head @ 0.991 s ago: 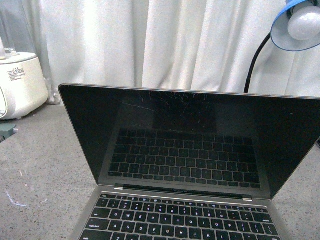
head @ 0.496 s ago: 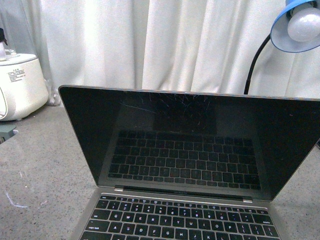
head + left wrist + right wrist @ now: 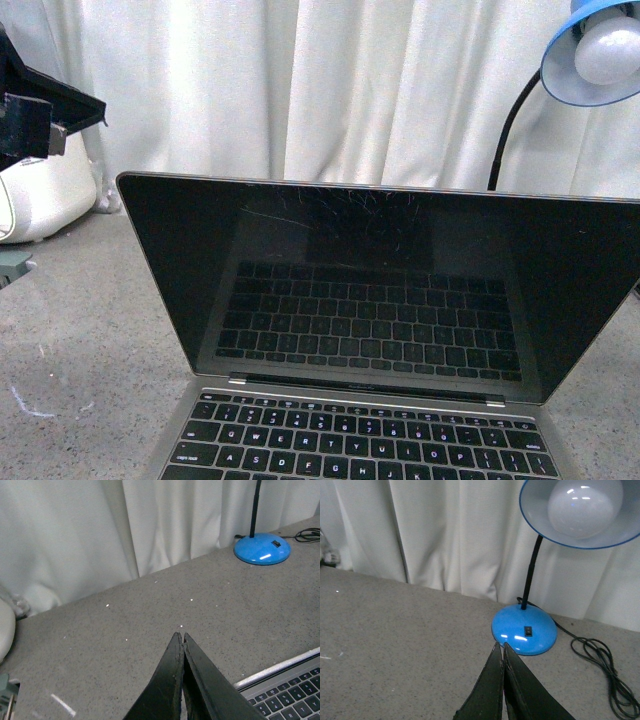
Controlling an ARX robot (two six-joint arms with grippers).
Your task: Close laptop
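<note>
The grey speckled countertop [image 3: 80, 330] carries the laptop [image 3: 370, 290] at its middle, directly in front of the robot. Its scratched black screen stands open and leans slightly forward, so the lid's top edge looks like the natural place to press. The blue desk lamp [image 3: 524, 629] stands behind and to the right, seemingly out of the lid's way. The left gripper [image 3: 180, 639] hangs over the countertop beside the laptop with its jaws pressed together, probably to push as one blunt tip, and the right gripper [image 3: 500, 647] is likewise closed and empty near the lamp's base.
</note>
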